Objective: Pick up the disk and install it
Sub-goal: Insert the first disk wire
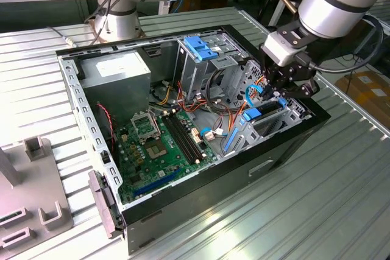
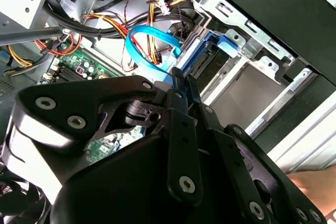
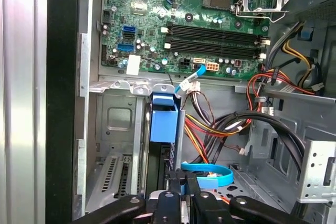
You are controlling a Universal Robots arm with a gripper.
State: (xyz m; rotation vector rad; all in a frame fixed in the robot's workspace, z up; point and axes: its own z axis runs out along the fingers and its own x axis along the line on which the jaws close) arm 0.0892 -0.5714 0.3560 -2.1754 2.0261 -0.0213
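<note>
At the computer case's (image 1: 244,179) edge on the exterior view's right, the gripper (image 1: 282,89) reaches into the drive bay. The first wrist view shows the disk (image 3: 163,124) standing in that bay, below the motherboard (image 3: 199,24). The second wrist view shows the fingers (image 2: 178,114) drawn nearly together at its blue carrier; whether they pinch it, I cannot tell.
</note>
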